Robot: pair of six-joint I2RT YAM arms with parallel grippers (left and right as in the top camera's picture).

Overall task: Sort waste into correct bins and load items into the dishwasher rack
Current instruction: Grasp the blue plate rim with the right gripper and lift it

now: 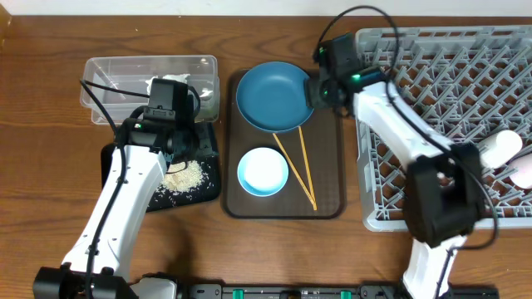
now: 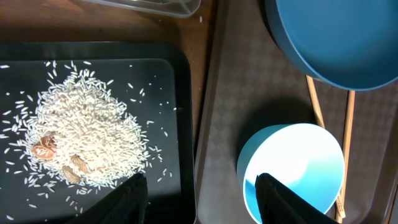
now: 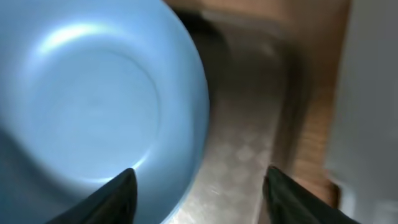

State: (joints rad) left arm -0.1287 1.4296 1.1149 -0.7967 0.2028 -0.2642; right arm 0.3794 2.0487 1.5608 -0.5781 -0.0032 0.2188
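Rice grains (image 2: 81, 134) are heaped in black tray (image 2: 180, 124) | dark-blue dish (image 3: 93, 99) is seated on brown tray (image 3: 249, 149) | left end effector (image 2: 202, 190) is held parted, nothing gripped | right end effector (image 3: 199, 186) is likewise parted, nothing gripped

PLACE: you are looking at a robot test bench, staged as a dish-clearing station | SIGNS: wood-grain table (image 1: 46, 124), cabled left arm (image 1: 125, 199) and right arm (image 1: 391, 116), grey dishwasher rack (image 1: 449, 75) beside a brown serving tray (image 1: 328, 166) | ROOM: beyond the tabletop, out of your view
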